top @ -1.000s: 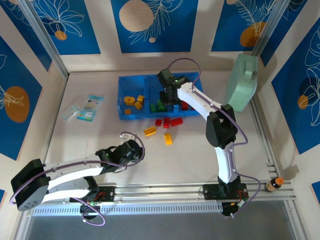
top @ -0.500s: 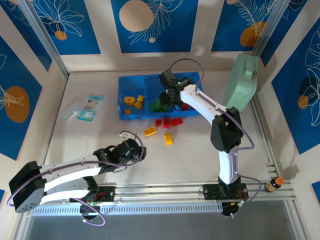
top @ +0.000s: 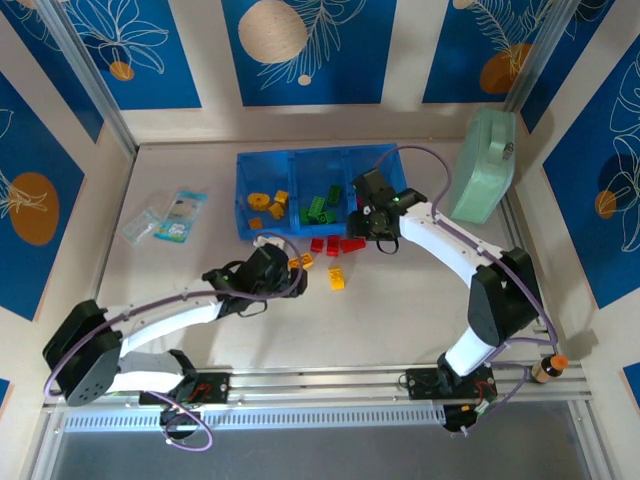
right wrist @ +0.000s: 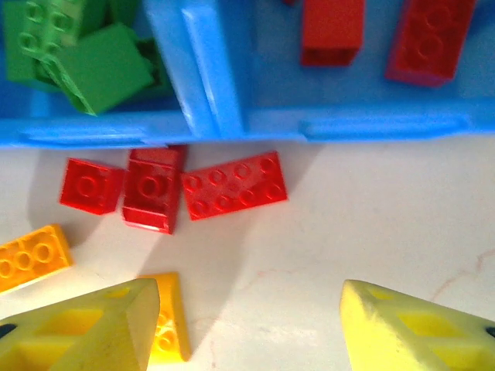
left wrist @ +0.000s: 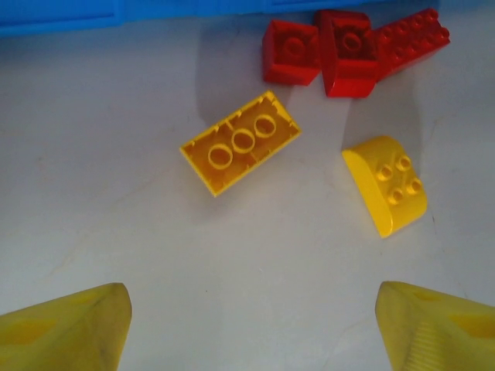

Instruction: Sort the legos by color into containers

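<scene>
Left wrist view: left gripper (left wrist: 251, 328), spread and empty, has the yellow brick (left wrist: 240, 142) dead ahead, long axis skewed to the jaw line. This gripper is nearer.

Bright, soft shadows, prob. overhead light

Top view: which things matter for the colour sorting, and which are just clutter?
Job: blue tray; sorted legos inside it; loose red bricks and yellow bricks on the table.
Clutter: clear packets; pale green bag; small bottle.
</scene>
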Controlling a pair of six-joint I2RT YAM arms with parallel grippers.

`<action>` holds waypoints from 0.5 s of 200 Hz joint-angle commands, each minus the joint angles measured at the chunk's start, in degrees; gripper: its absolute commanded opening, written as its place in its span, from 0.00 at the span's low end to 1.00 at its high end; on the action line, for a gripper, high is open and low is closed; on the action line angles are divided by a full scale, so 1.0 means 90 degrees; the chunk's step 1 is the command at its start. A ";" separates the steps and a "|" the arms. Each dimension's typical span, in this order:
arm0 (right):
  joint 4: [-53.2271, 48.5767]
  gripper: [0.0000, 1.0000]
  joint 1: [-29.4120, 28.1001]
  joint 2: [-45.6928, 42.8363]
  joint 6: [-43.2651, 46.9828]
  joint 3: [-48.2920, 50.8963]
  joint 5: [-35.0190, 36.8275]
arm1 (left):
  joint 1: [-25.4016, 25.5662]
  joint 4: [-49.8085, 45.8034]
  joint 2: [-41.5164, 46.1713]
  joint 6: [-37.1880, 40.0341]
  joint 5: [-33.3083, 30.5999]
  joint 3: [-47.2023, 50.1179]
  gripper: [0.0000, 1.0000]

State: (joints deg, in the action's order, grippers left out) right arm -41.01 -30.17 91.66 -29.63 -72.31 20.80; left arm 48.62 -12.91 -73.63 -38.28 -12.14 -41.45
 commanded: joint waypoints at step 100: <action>0.0821 0.69 0.0309 -0.1294 -0.0331 0.1983 -0.0629 | -0.0725 -0.0713 -0.2743 0.1627 0.0714 -0.2461 0.82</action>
State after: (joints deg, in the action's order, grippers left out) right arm -35.11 -28.25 82.48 -31.55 -56.95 17.19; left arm 42.96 -15.92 -94.76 -27.94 -7.42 -59.92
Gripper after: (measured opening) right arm 0.687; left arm 0.821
